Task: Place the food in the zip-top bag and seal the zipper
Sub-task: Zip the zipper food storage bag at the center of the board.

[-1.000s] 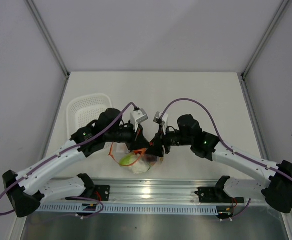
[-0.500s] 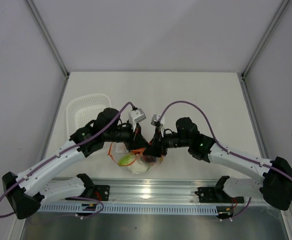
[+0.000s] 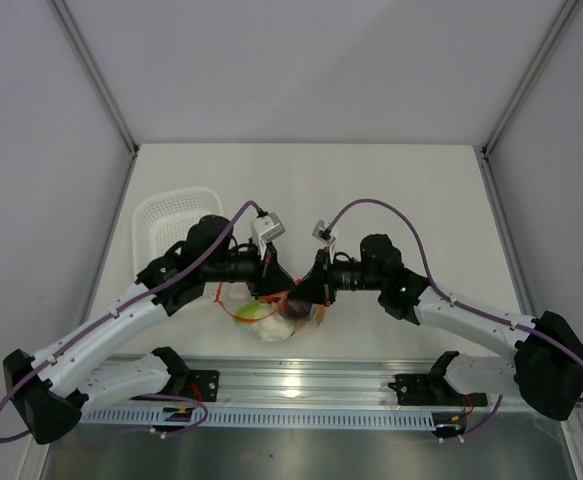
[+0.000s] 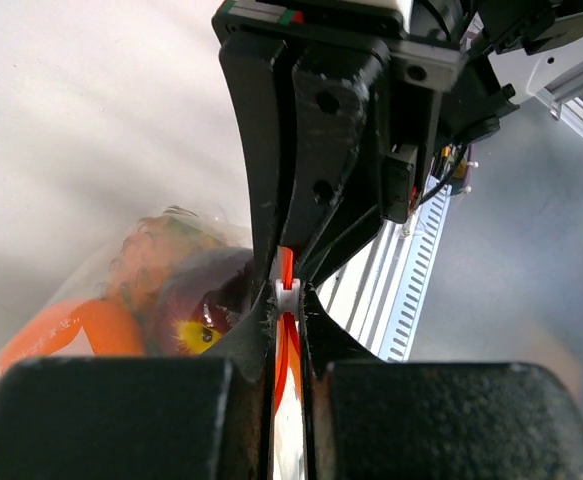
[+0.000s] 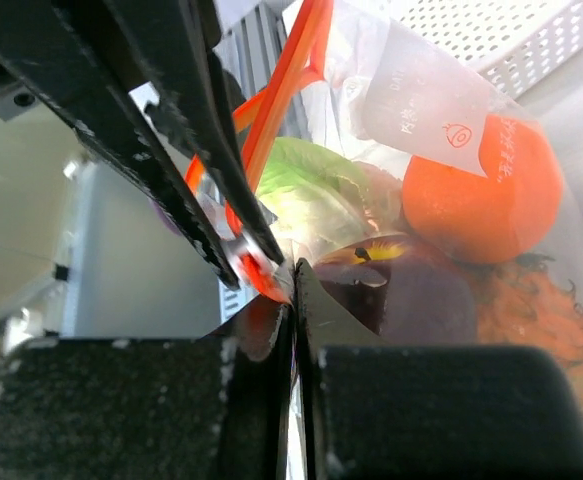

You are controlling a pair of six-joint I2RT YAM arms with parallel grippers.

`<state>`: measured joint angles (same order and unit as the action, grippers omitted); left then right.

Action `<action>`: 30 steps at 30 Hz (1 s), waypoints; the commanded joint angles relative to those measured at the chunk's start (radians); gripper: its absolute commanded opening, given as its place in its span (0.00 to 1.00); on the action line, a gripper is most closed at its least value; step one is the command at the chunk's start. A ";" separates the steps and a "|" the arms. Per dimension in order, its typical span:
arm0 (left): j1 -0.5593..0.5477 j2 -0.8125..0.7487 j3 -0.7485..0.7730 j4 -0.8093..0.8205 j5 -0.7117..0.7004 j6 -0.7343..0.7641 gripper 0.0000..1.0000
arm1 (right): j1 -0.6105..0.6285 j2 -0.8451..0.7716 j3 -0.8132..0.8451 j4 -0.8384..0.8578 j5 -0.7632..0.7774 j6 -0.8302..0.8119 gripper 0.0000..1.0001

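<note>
The left gripper [image 4: 287, 306] is clamped hard on the zipper [image 4: 286, 268]. In its wrist view the 2 black fingers [image 4: 121, 420] meet with only the thin red-orange strip and a small white piece pinched between their tips. The right gripper [image 5: 293, 288] is clenched on the same strip, its 2 fingers [image 5: 411, 420] pressed together with the red-orange edge caught at the tips. The 2 grippers face each other tip to tip, just beside one another along the strip. Each shows as dark bars directly ahead of the other's fingers.

The zip-top bag [image 3: 276, 322] lies just past both sets of fingertips, toward the near edge of the table [image 3: 421, 190], and the food is inside it. Seen from the right fingers:
- The pale leafy vegetable [image 5: 306, 190] sits just beyond the tips.
- The dark red-purple piece [image 5: 411, 295] sits close on their right.
- The round orange fruit [image 5: 496, 190] is farther right, behind clear plastic.
- The pineapple [image 5: 536, 310] is at the far right, next to the dark piece.

From the left fingers the dark piece is just to the left of the tips, with orange shapes beyond it blurred by the plastic.

2 red-orange strands run upward from the right fingertips — whether the mouth is pressed shut along its length cannot be told. The white mesh basket [image 3: 171, 215] lies beyond the bag as the right fingers see it.
</note>
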<state>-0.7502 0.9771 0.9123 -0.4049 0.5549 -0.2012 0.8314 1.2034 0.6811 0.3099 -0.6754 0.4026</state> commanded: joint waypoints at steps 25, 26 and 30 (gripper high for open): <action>0.006 -0.014 0.019 -0.083 -0.116 -0.010 0.01 | -0.138 -0.036 -0.115 0.345 0.142 0.459 0.00; 0.006 -0.012 0.017 -0.084 -0.118 -0.015 0.01 | -0.141 -0.038 -0.114 0.336 0.146 0.459 0.00; 0.006 -0.018 0.022 -0.094 -0.127 -0.017 0.01 | -0.163 -0.042 -0.120 0.313 0.148 0.466 0.00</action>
<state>-0.7483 0.9813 0.9165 -0.4267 0.4244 -0.2020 0.7048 1.1946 0.5594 0.5755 -0.6003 0.8520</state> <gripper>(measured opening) 0.064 0.002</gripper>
